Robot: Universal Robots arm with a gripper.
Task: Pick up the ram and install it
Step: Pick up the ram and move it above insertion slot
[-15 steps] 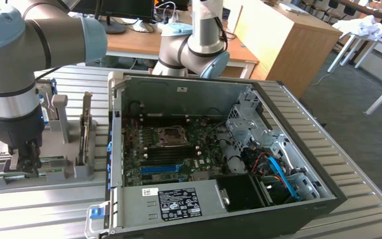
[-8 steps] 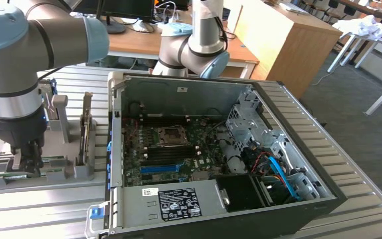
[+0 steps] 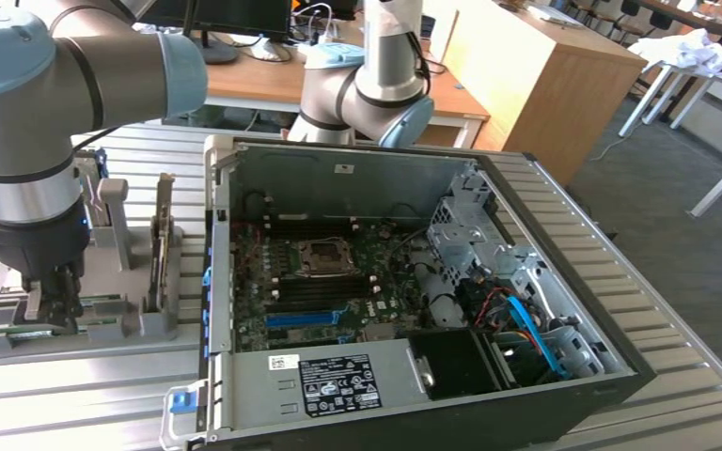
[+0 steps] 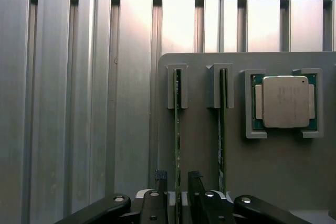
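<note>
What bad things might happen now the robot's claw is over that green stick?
The open gripper straddles the ram, which stands on edge in the grey holder. If it closes off-centre, it might tilt or bend the thin board. The second ram stick stands close beside; the gripper could knock it.

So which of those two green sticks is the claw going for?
The ram between the gripper's open fingers, the stick farther from the square processor chip. The second stick stands outside the fingers, next to that chip.
</note>
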